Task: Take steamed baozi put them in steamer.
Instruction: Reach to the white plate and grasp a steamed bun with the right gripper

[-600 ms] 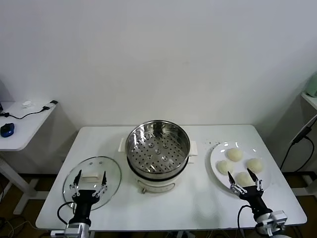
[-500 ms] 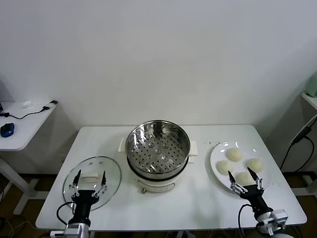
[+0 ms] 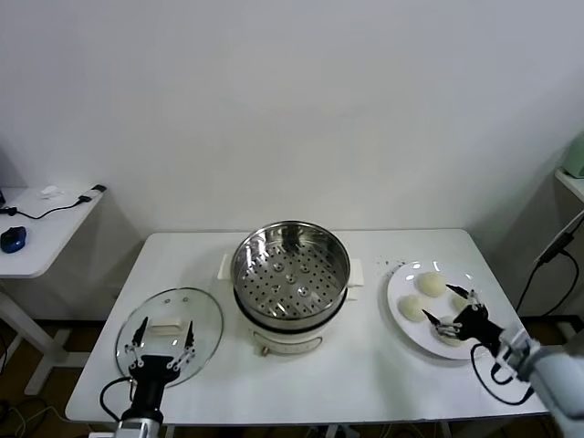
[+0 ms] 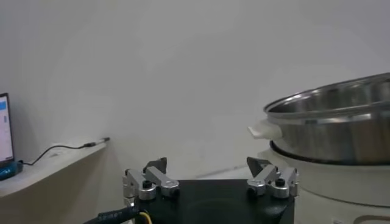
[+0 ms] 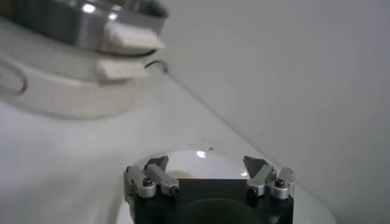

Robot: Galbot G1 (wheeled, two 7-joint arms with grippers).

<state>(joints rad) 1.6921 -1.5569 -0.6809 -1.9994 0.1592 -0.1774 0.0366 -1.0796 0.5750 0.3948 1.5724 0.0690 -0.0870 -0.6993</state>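
The steamer [image 3: 290, 274], a shiny steel pot with a perforated tray on a white base, stands mid-table and holds nothing. The white plate [image 3: 394, 294] at the right carries the baozi: one at the far side [image 3: 431, 284], one toward the steamer [image 3: 411, 308], and one at the near side [image 3: 452, 338] partly under my fingers. A fourth is hidden behind my hand. My right gripper [image 3: 439, 302] is open, well above the plate and the buns, holding nothing. In the right wrist view [image 5: 206, 163] the plate [image 5: 201, 159] lies just beyond the fingertips. My left gripper [image 3: 162, 332] is open and idle over the glass lid.
The round glass lid [image 3: 170, 321] lies flat at the table's front left. The steamer's rim and white handle show in the left wrist view [image 4: 341, 119] and the right wrist view [image 5: 103, 30]. A side table [image 3: 41, 228] with a cable stands at the far left.
My right gripper has moved a little farther over the plate and turned toward the steamer, now covering the bun nearest the table's right edge. The left gripper has barely moved.
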